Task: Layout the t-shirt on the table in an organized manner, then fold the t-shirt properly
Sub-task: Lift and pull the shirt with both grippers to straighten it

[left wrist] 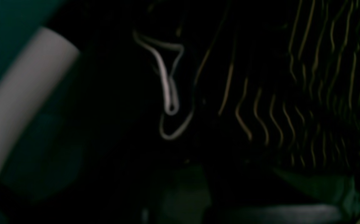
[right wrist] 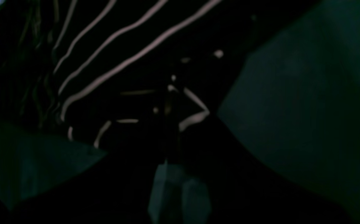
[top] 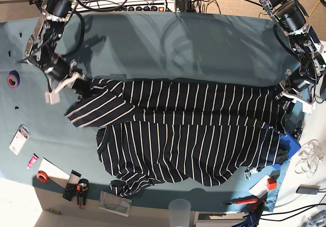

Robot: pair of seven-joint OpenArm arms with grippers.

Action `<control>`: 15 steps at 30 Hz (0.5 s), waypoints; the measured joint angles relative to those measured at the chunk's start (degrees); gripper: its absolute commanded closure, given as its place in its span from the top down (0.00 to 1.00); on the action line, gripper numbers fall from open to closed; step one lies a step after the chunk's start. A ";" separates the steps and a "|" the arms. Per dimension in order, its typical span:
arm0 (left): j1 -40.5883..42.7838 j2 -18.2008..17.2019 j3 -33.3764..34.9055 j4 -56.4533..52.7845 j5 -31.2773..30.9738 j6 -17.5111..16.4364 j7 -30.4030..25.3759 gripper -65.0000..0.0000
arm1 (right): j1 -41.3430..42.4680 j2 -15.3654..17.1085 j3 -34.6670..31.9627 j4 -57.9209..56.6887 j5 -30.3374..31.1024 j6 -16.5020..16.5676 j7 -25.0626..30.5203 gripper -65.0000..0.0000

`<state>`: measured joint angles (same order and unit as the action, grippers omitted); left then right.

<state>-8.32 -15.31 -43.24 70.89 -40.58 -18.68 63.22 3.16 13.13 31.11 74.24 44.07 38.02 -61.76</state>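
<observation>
across the wide teal-blue cloth table [top: 204, 44], both grippers are pinching opposite ends of the dark navy white-striped t-shirt [top: 193, 135]: right gripper [top: 77, 83], left gripper [top: 283, 92], each clamped on fabric.

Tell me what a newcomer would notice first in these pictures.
The dark striped t-shirt dominates, spread wide across the middle of the teal table and still rumpled along its lower edge. The right gripper is at its shoulder end and the left gripper at its opposite end, each shut on the cloth. Small tools and tape rolls dot the table's margins.
</observation>
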 measured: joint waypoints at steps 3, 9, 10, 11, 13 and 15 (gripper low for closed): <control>0.09 -0.28 -0.07 -0.09 -3.34 0.20 4.50 0.00 | 0.02 0.04 4.57 2.01 -0.37 -0.44 -1.66 0.00; 0.22 -1.22 -0.02 -0.09 -4.79 -1.09 8.37 0.00 | -2.58 0.04 10.03 8.20 1.53 1.95 -7.89 0.00; 0.46 -1.57 0.07 -0.07 -4.98 -1.36 8.87 0.00 | -3.91 0.04 10.71 9.18 1.79 1.95 -7.91 0.00; 0.98 -1.90 0.04 0.02 -5.44 -2.43 9.22 0.00 | -5.46 0.00 11.61 9.94 2.34 1.95 -7.96 0.00; 3.13 -2.49 0.04 1.18 -7.21 -2.58 9.40 0.00 | -8.22 -0.11 13.97 11.37 2.54 1.95 -8.22 0.00; 5.92 -3.32 0.09 2.80 -9.35 -2.69 9.55 0.00 | -10.47 -0.11 16.63 12.83 4.22 1.97 -8.41 0.00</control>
<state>-2.39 -18.63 -43.16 73.69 -49.93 -21.37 72.77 -7.31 13.02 47.75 87.07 48.29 39.99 -70.17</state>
